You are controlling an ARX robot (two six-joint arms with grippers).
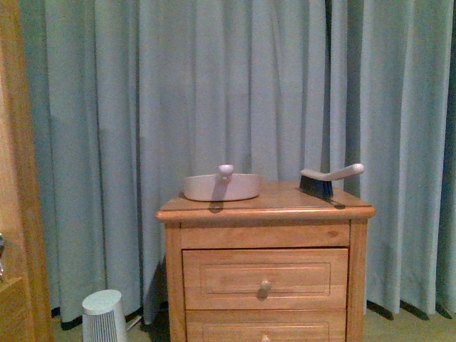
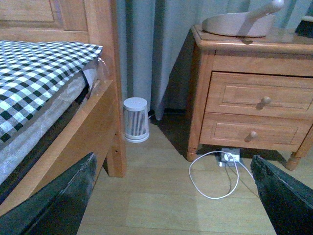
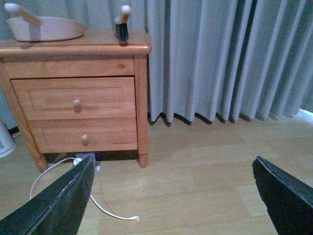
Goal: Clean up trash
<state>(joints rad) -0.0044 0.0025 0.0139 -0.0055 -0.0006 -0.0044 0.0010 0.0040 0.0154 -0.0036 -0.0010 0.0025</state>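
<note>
The crumpled white tissue wad is not in any view. A pale dustpan [image 1: 221,186] with an upright handle and a hand brush [image 1: 326,181] with dark bristles lie on top of the wooden nightstand [image 1: 265,209]; both also show in the right wrist view, dustpan [image 3: 46,27] and brush [image 3: 122,24]. My left gripper [image 2: 178,196] is open and empty, low over the wooden floor between the bed and the nightstand. My right gripper [image 3: 173,196] is open and empty over bare floor to the right of the nightstand.
A wooden bed frame [image 2: 102,88] with a black-and-white checked cover [image 2: 34,73] stands left. A small white ribbed device [image 2: 135,119] stands on the floor by the curtain [image 1: 235,92]. A white cable [image 2: 215,176] and a power strip lie under the nightstand.
</note>
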